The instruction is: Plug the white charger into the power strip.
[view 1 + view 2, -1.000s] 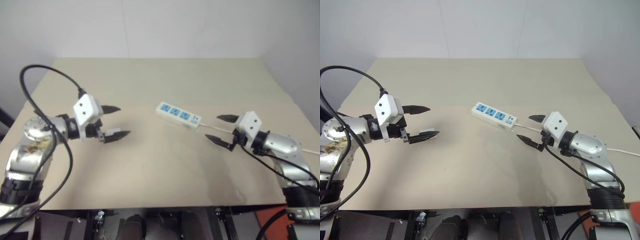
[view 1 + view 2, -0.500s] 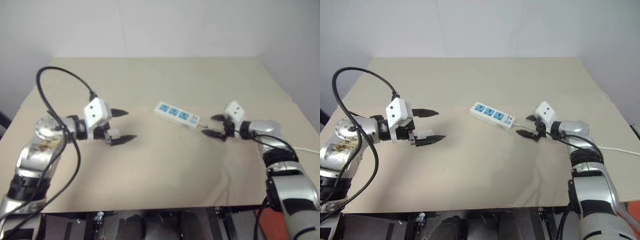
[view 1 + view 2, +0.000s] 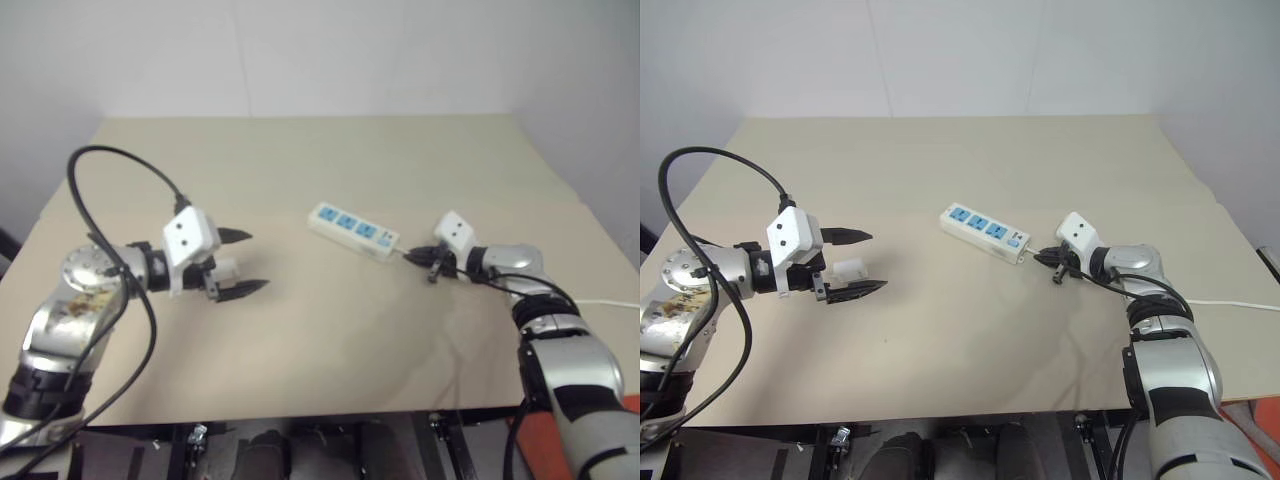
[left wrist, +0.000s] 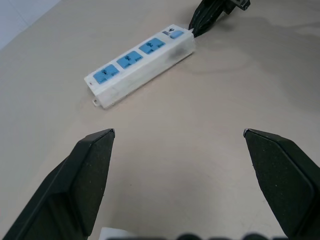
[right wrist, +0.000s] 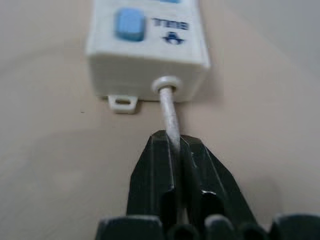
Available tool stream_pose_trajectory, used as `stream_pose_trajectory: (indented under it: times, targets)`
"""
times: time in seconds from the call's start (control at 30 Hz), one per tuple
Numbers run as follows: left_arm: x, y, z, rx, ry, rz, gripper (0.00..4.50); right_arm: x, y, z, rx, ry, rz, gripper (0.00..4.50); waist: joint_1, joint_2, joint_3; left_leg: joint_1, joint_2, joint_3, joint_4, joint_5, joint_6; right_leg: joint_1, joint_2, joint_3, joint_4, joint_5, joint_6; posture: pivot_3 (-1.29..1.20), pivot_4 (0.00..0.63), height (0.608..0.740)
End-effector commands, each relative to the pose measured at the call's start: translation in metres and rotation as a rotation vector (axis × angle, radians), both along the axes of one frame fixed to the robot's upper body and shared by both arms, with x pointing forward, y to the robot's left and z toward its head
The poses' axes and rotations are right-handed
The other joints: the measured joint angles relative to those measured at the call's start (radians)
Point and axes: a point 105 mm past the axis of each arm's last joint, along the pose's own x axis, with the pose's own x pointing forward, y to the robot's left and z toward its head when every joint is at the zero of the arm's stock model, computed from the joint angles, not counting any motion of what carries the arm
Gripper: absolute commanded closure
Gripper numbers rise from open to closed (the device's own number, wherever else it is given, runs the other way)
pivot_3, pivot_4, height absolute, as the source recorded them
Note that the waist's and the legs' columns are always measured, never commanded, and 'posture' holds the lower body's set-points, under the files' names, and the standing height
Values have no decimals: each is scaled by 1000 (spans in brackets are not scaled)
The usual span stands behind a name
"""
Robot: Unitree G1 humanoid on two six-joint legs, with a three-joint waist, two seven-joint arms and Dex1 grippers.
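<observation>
Left gripper (image 3: 852,263) hovers over the table's left side with its fingers (image 4: 90,165) spread wide; the charger (image 3: 849,269) lies on the table below them, not carried. At centre, the strip (image 3: 984,232) lies flat and angled on the table (image 3: 960,330), its three blue sockets facing up and unoccupied. At the strip's switch end, the right gripper (image 3: 1052,264) is pinched together on the cord (image 5: 169,114) just where it leaves the housing; the cord runs on to the table's right edge.

Step in hand, by judgement: steadying the strip by its cord while the charger is readied; no plugging has begun. The next move calls for picking up the charger, carrying it rightward to a socket, turning its prongs downward, and pressing squarely while the right gripper resists sliding.

Surface: a smooth beige tabletop with a seam line across it. Room: plain white walls behind, dark frame parts below the near edge.
</observation>
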Motion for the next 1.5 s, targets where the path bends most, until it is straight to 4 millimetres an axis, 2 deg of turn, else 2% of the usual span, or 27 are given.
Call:
stream_pose_trajectory:
  times: [0.03,0.17,0.33,0.47,0.57,0.7,1.0,1.17,1.27,1.5]
  targets:
    - [-4,-3,16,-18,-56,-41,0,-1,4,4,29,-30,22,4469,0,0,0,0,0,0,0,0,0,0,0,0,0,0,0,0,150,740]
    - [-4,-5,20,-19,-61,-54,0,-11,13,10,42,-77,128,4469,0,0,0,-1,0,0,0,0,0,-1,0,0,-1,0,0,0,150,740]
    - [-3,-1,16,-3,-49,-46,0,-45,34,16,59,-180,262,4469,1,0,0,-3,0,-1,-1,0,0,-3,0,-1,0,0,0,0,150,740]
    - [-4,-1,11,11,-32,-55,0,-68,36,3,90,-155,218,4469,0,0,0,-2,1,-1,0,-1,1,-3,0,0,1,0,0,0,150,740]
    - [-5,-2,11,13,-27,-73,0,-77,37,-5,124,-122,161,4469,5,0,0,-2,0,-1,0,0,1,-2,0,0,2,0,0,0,150,740]
    - [-5,-3,9,28,-17,-84,0,-83,41,-7,150,-112,103,3108,5,0,0,0,0,0,0,0,1,-1,0,0,3,0,0,0,150,740]
    - [-9,-1,7,42,-2,-98,0,-98,39,12,311,-164,50,43,11,0,0,0,0,-1,0,0,1,-1,0,0,3,0,0,0,150,740]
    - [-10,0,7,43,12,-103,0,-103,38,19,463,-132,43,43,12,0,0,1,0,-1,0,0,1,-1,0,1,3,0,0,0,150,740]
    - [-11,-1,7,42,18,-110,0,-101,42,18,456,-176,16,43,10,0,0,1,0,-1,0,0,1,-1,0,1,3,0,0,0,150,740]
    - [-9,-1,7,49,8,-95,0,-99,66,13,482,-162,75,43,10,0,0,1,0,-1,0,0,1,-1,0,1,3,0,0,0,150,740]
